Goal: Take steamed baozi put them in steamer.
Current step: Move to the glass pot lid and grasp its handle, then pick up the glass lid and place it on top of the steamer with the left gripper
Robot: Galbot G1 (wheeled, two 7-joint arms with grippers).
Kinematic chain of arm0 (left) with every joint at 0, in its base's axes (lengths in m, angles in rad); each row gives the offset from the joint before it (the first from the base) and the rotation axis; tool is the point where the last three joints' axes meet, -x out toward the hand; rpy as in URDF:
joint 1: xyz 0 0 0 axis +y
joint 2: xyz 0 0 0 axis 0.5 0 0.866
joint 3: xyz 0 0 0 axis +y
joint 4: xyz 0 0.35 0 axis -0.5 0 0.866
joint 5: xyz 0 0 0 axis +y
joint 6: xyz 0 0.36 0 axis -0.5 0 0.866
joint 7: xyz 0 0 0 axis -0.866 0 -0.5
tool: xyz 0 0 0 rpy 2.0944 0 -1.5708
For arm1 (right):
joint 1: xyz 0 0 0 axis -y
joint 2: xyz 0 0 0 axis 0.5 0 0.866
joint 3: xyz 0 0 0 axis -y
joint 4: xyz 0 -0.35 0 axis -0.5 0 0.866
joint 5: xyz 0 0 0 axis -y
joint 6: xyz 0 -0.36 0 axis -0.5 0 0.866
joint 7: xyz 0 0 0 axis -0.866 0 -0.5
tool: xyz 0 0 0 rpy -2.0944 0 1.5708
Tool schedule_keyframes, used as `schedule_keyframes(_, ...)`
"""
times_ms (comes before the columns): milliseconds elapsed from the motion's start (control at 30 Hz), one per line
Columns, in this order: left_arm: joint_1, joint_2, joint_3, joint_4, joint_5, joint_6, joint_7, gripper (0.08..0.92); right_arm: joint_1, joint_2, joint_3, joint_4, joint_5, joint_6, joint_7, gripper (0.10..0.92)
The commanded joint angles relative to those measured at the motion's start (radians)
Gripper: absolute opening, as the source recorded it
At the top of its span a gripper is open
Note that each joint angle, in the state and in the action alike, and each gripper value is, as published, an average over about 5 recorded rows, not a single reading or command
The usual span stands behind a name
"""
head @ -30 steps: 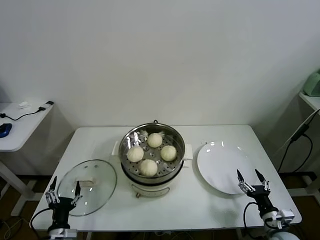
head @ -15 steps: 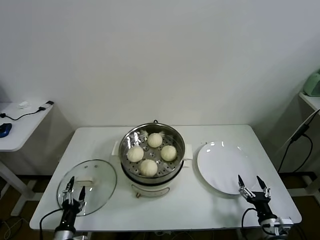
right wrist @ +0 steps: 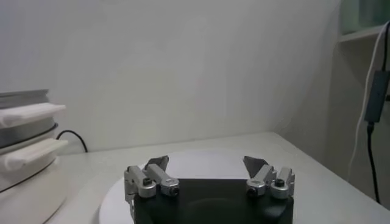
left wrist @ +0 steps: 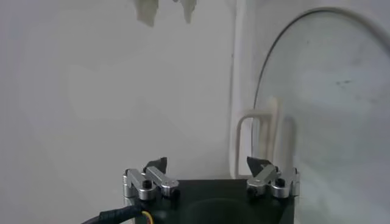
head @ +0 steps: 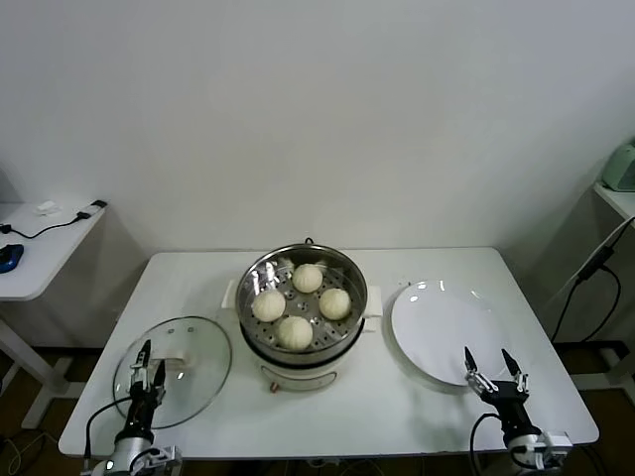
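- The left gripper (head: 146,366) is seen low at the near left edge of the table (head: 198,278), its fingers spread apart and nothing held between them.
- In the left wrist view, the same left gripper (left wrist: 207,164) shows two dark fingertips (left wrist: 157,164) standing wide of each other, with only bare surface in the gap.
- Just beyond those fingers the round glass lid (head: 175,369) is laid flat on the table, its handle (left wrist: 259,131) facing the gripper; whether the fingers touch the lid's rim cannot be told.
- The right gripper (head: 489,370) is held low at the near right edge of the table, its fingers likewise parted and empty.
- In the right wrist view, the right gripper (right wrist: 206,163) is shown with both tips (right wrist: 255,163) apart, pointed over the near rim of the white plate (right wrist: 201,159).
- The white plate (head: 444,332) is seen lying flat to the right of the pot, with nothing on it.
- The steamer (head: 303,307) is placed at the middle of the table, between lid and plate, its lid off and its cream-white side handles (right wrist: 30,114) visible.
- Four steamed baozi (head: 294,332) are seen resting on the perforated tray inside the steamer, arranged in a loose ring and close to one another.
- A side table (head: 40,248) with a black cable (head: 60,224) is seen well off to the left, and a second cable (head: 595,268) hangs at the right.
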Motion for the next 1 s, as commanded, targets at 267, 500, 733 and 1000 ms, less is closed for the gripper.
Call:
schedule_keyframes(267,-0.074,-0.020,0.023,0.096,0.052,0.072,0.015,0.706,0.014,0.016,-0.011,-0.012,-0.017,0.003,0.000,0.823)
schedule_keyframes(500,-0.073,-0.023,0.021,0.119,0.059,0.070,0.006,0.507,0.025,0.014,-0.020,-0.014,-0.019,0.001,0.003,0.823)
schedule_keyframes(733,-0.081,-0.036,0.016,0.115,0.056,0.061,-0.011,0.299,0.030,0.015,-0.030,-0.006,-0.021,-0.001,0.008,0.823)
schedule_keyframes(1000,-0.049,-0.033,-0.008,-0.011,0.000,0.055,-0.006,0.135,0.028,0.012,-0.029,0.000,-0.020,0.000,0.009,0.823)
